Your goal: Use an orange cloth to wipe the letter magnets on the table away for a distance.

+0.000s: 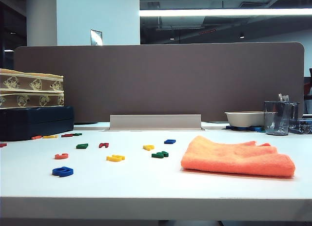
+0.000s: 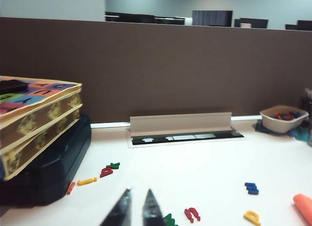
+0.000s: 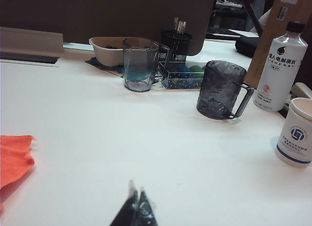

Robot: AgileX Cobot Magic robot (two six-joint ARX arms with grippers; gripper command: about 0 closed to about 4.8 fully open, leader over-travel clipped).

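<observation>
- Orange cloth: soft, light, floppy; best pinched at its thick folded edge.
- Left gripper: jaws slightly parted, empty, above the table.
- Right gripper: jaws closed, empty.

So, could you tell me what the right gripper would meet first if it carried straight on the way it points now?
Probably bare table at first. The right gripper, fingertips together, points across open white surface toward the clear blue-tinted cup near the back; that looks like the first object in line, though depth is hard to judge.
</observation>
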